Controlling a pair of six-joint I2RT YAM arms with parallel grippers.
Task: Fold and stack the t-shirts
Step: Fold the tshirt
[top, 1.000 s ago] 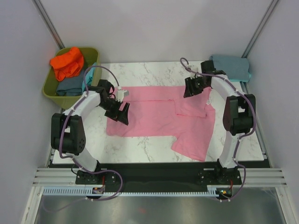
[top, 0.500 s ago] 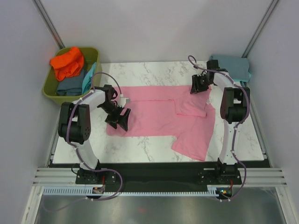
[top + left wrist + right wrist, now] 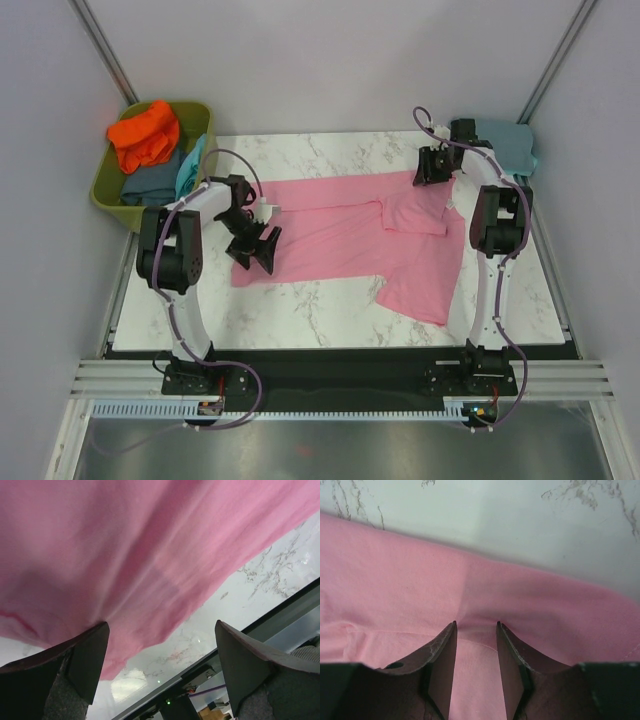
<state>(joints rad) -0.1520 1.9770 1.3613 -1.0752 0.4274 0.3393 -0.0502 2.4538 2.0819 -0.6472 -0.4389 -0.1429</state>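
Right hand [image 3: 475, 626] presses on pink t-shirt [image 3: 395, 580]; left hand [image 3: 161, 626] gapes wide.

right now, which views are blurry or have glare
left wrist: the pink t-shirt is soft and out of focus up close, with small glare spots on the table; right wrist: cloth soft, marble veins sharper; top external: sharp, evenly lit, only faint shadows
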